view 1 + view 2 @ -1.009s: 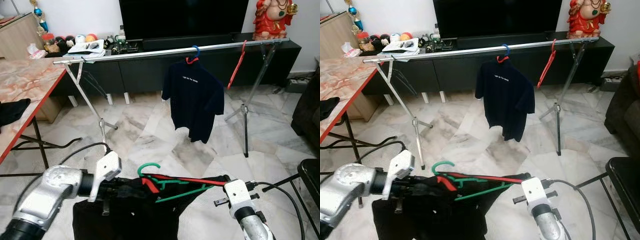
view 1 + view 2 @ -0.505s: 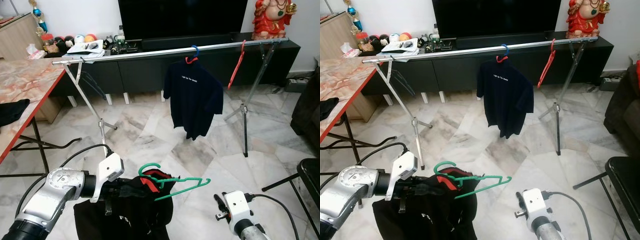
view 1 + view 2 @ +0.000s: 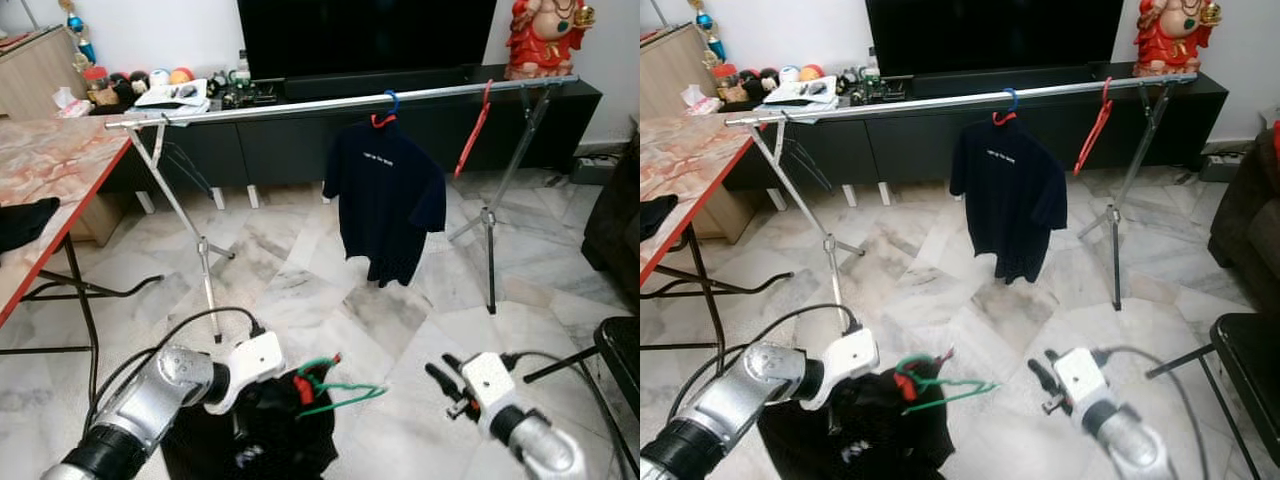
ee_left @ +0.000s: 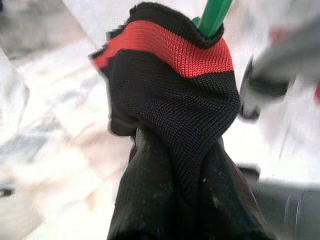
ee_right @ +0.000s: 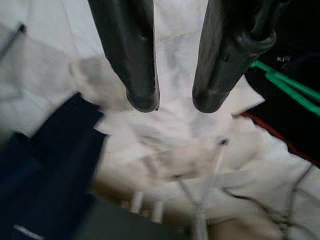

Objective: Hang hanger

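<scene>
Green plastic hanger (image 3: 335, 392), dressed with a black garment (image 3: 255, 440) whose collar carries a red band (image 4: 165, 47): we log it low in front of us, well short of the metal clothes rail (image 3: 340, 100). Left gripper (image 4: 172, 165): fingers closed on the bunched collar just beneath the hanger's neck, bearing the whole load. Right gripper (image 5: 175, 102): fingers parted a little with nothing between them, hanging over the marble floor (image 3: 300, 280) beside the garment. Changes since a second ago: our right gripper has let go of the stretched collar and drawn clear, so the shirt no longer lies stretched between both arms but droops in a bundle from the left one, which has swung inward. Already on the rail: a dark T-shirt on a blue hanger (image 3: 385, 205) and a bare red hanger (image 3: 473, 130). We judge the transfer to one hand finished; carrying up to the rail and hooking remain.
</scene>
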`<state>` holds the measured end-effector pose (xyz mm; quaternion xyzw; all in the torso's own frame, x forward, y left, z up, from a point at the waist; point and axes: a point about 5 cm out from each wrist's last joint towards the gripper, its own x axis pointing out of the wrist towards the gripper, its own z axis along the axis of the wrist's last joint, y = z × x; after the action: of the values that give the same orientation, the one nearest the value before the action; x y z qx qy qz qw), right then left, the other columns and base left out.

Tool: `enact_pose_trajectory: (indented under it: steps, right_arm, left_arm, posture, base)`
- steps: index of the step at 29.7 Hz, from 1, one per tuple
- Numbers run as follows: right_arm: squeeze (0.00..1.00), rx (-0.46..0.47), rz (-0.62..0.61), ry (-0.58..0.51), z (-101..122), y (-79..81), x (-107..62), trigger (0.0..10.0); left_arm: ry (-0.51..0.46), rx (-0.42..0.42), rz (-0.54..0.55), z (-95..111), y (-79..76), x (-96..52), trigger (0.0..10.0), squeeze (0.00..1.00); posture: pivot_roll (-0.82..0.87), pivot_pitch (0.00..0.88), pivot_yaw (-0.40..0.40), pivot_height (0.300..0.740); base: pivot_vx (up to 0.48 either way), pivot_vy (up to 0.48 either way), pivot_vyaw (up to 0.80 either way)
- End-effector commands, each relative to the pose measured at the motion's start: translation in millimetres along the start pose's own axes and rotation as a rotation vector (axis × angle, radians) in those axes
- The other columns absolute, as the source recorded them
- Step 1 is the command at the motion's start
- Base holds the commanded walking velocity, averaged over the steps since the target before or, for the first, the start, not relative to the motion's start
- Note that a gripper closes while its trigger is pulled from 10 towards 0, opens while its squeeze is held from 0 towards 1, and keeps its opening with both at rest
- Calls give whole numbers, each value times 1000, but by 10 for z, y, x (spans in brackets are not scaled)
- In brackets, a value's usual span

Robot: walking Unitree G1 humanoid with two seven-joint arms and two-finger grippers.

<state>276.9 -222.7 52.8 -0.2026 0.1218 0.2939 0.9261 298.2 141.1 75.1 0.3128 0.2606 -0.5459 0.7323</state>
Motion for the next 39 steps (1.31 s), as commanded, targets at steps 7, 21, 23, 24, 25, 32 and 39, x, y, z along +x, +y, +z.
enact_pose_trajectory:
  steps: [7,21,23,24,25,32,39]
  right_arm:
    - [0,-35,222,-92,301,101,5,10000]
    - [0,-13,345,-231,767,-187,-162,10000]
    - [0,0,229,-323,942,-398,-243,10000]
    - [0,11,172,-367,1007,-462,-277,10000]
    - [0,11,172,-367,1007,-462,-277,10000]
    - [0,121,-18,-403,923,-423,-241,10000]
    - [0,306,-159,-122,185,79,62,10000]
  left_arm:
    - [-55,28,-20,208,44,78,10000,0]
    - [-683,-398,39,605,106,156,10000,0]
    - [-714,-510,212,534,192,210,10000,0]
    - [-685,-568,321,474,247,234,10000,0]
    - [-685,-568,321,474,247,234,10000,0]
    - [-631,-781,815,154,462,82,10000,0]
    - [-1026,-613,1105,417,492,-383,10000,0]
  posture:
    - [0,65,70,740]
    - [-28,34,18,740]
    - [-39,32,15,740]
    - [-43,28,15,740]
    - [-43,28,15,740]
    - [-54,20,18,740]
    - [-44,12,19,740]
  base:
    - [0,0,0]
    - [0,0,0]
    - [0,0,0]
    - [0,0,0]
    - [0,0,0]
    - [0,0,0]
    - [0,0,0]
